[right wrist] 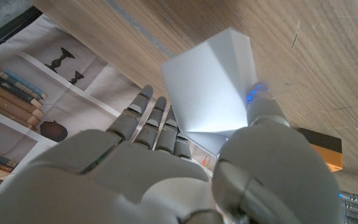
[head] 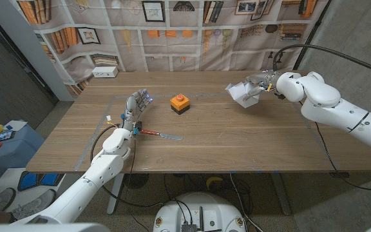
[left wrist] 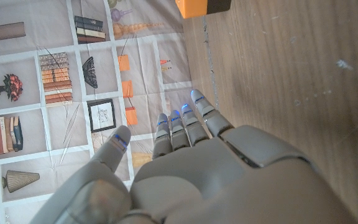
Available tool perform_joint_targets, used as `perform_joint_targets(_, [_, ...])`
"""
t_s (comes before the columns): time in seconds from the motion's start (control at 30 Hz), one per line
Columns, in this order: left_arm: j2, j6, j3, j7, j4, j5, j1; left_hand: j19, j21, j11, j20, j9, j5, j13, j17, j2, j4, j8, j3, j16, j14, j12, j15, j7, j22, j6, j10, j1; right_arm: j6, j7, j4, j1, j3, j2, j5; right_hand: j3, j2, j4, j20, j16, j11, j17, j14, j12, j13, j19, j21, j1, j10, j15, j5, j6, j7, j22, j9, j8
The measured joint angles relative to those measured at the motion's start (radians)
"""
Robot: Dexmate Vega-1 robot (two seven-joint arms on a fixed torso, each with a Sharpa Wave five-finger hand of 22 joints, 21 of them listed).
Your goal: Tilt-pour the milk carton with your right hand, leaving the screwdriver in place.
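Right hand (head: pixel 261 86): clamped around the white milk carton (head: pixel 242 94), holding it clear of the wooden table (head: pixel 237 138) and tilted over, top end leaning toward 9 o'clock in the head view. The right wrist view shows fingers (right wrist: pixel 157 121) on one side of the carton (right wrist: pixel 213 90) and the thumb on the other. Carton contents cannot be determined; no liquid is seen leaving it.

Left hand (head: pixel 136 106): at 9 o'clock of table centre, fingers (left wrist: pixel 185 124) apart and extended, holding nothing.

Screwdriver (head: pixel 156 133): red handle, lying on the table just beside the left hand's wrist, at the hand's 5 o'clock, untouched.

An orange-and-black box with a red button (head: pixel 180 102) stands near table centre, between the two hands, at 9 o'clock of the carton and well apart from it.
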Motion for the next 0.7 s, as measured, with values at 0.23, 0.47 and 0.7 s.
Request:
perform_joint_targets(0.23, [0.004,-0.001,0.000,-0.005,-0.007,-0.004,0.008,0.000,0.000,0.000,0.000,0.000,0.000,0.000,0.000,0.000,0.000,0.000,0.000,0.000,0.000,0.000,0.000,0.000,0.000,0.000,0.000,0.000,0.021,0.080,-0.004,0.046,-0.030,0.021,-0.079,0.000,0.000,0.000,0.000,0.000,0.000,-0.001,0.000,0.000,0.000,0.000,0.000,0.000,0.000,0.000,0.000,0.004,-0.004,0.000,0.000,0.000])
perform_joint_targets(0.47, [0.006,-0.001,-0.002,-0.006,-0.011,-0.006,0.013,0.005,0.000,0.000,0.005,0.000,0.000,0.000,0.000,0.000,0.000,0.000,0.000,0.000,0.004,0.000,0.004,0.000,0.000,0.000,0.000,0.000,0.055,0.157,0.005,0.075,-0.045,0.041,-0.153,0.000,0.000,0.000,0.000,0.000,-0.001,-0.001,0.000,-0.005,0.004,0.000,0.000,0.000,-0.001,0.000,0.000,0.005,-0.006,0.000,0.000,0.000])
perform_joint_targets(0.7, [0.002,-0.001,-0.001,-0.006,-0.008,-0.008,0.016,0.005,0.000,0.004,0.005,0.000,0.000,0.000,0.000,0.000,0.000,0.000,0.000,0.000,0.004,0.000,0.004,0.006,0.000,0.006,0.004,0.000,0.096,0.223,0.022,0.101,-0.053,0.064,-0.215,0.000,0.000,0.000,0.000,0.000,-0.006,-0.001,0.000,-0.005,0.005,0.000,0.000,0.000,0.005,0.000,0.000,0.005,-0.006,0.000,0.000,0.000])
